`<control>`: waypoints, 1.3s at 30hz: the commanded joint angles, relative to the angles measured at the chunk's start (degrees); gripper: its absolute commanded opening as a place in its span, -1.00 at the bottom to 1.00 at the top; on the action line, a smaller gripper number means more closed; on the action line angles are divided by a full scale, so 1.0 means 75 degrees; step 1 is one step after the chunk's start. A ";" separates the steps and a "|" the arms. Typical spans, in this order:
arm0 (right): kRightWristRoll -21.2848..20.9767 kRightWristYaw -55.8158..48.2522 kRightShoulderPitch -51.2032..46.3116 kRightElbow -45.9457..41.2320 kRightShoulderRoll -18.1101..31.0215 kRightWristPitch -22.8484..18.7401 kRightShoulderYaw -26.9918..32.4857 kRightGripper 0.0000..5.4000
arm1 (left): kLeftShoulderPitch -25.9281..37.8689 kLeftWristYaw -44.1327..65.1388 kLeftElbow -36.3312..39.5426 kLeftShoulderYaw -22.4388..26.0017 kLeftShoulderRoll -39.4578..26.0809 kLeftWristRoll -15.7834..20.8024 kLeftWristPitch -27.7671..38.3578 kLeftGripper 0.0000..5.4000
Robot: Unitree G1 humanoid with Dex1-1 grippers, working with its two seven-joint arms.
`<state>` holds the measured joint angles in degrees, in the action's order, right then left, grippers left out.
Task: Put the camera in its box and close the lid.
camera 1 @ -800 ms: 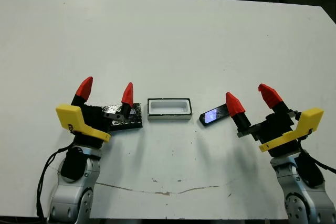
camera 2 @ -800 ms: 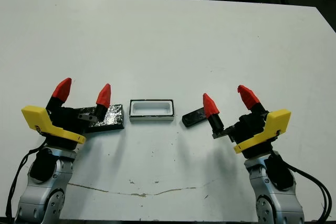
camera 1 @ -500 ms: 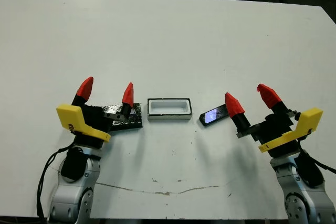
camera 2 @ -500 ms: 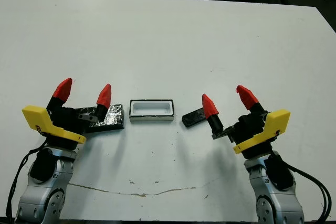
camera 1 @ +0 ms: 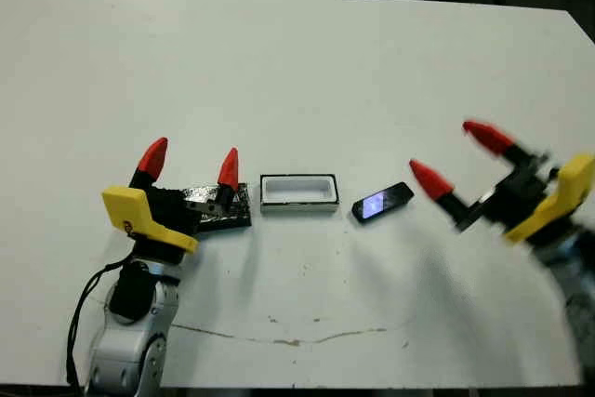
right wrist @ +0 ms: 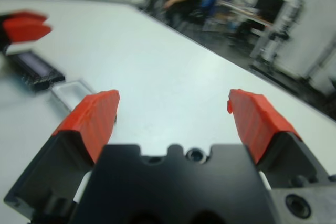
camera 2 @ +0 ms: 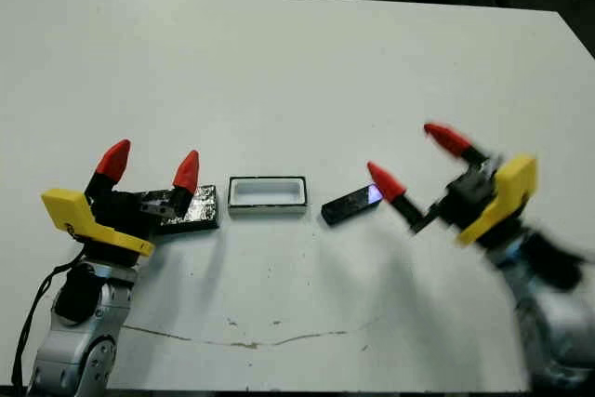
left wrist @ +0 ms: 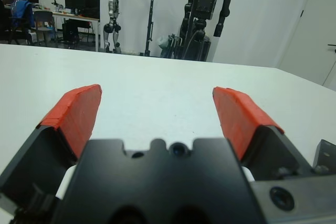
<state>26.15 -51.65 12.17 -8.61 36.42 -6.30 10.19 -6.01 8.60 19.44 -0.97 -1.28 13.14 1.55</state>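
White table (camera 1: 297, 62) with three task items in a row near its front edge; small shallow rectangular box (camera 1: 298, 192), white inside with dark rim, sits open in the middle of the row, nothing in it; flat black rectangular lid (camera 1: 216, 206) with crinkly silvery glints lies flat just beside the box on the robot's left side, a narrow gap between them; slim black bar-shaped camera (camera 1: 382, 202) with a glossy bluish face lies flat on the table on the robot's right side of the box, angled, near but not touching the box.

Left gripper (camera 1: 190, 159), black body with yellow wrist block and two red-tipped fingers, is over the lid's outer part; fingers spread apart, holding nothing; one red fingertip (camera 1: 228, 166) shows above the lid's near-box end; cannot tell if the gripper body touches the lid; left wrist view shows both red pads (left wrist: 76, 114) wide apart with bare table between.

Right gripper (camera 1: 459, 158) is off to the right of the camera, blurred, raised and tilted; fingers spread wide, nothing between them; nearer red fingertip (camera 1: 429, 178) points toward the camera, apart from it; right wrist view shows its own red pads (right wrist: 94, 119) well separated, with the box (right wrist: 73, 92) and the lid (right wrist: 34, 69) blurred beyond.
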 commanded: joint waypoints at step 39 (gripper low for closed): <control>-0.3849 -0.5265 0.5049 0.6152 -0.0384 0.0955 -0.4454 1.00 | -0.0171 -0.0124 0.0060 -0.0006 0.0023 -0.0166 -0.0192 0.99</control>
<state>-2.97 -91.78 51.80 36.38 34.18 0.63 -23.55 -6.62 7.63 19.70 -1.03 -0.88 12.05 0.81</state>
